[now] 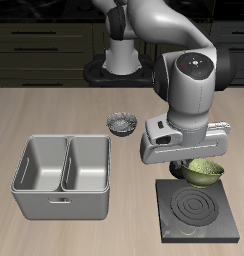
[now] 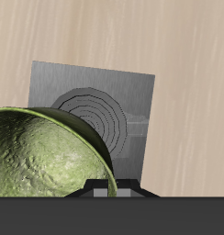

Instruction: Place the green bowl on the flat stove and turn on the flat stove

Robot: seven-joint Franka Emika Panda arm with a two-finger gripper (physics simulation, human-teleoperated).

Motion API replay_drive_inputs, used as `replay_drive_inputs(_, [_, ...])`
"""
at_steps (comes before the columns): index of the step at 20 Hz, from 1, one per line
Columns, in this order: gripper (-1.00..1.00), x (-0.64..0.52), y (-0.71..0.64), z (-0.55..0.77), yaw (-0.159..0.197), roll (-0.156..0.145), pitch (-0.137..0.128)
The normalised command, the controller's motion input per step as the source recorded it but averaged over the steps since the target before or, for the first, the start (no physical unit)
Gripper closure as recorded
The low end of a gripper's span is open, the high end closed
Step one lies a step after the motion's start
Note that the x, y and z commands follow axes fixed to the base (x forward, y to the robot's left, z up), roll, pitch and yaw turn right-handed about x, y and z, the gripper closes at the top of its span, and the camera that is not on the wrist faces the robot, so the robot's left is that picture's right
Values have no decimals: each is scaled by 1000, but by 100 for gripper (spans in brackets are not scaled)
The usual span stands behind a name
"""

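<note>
Wrist view is showing the bowl [image 2: 40, 151] hanging in the gripper [image 2: 105, 191], jaws clamping its rim, above the table. The stove [image 2: 132, 92] is lying just ahead, rings not yet beneath the bowl.

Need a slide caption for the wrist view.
Gripper holds the green bowl above the flat stove, not yet set down.

Mottled olive-green bowl [image 1: 204, 170], grey dark-ringed flat stove [image 1: 198, 209], grey tray [image 1: 62, 177]

No readable text or labels anywhere.
</note>
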Motion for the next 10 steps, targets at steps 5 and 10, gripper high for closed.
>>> replay_drive_inputs(5, [100,80,125,-60,18,30,1])
replay_drive_inputs(10, [100,98,84,-68,16,16,1])
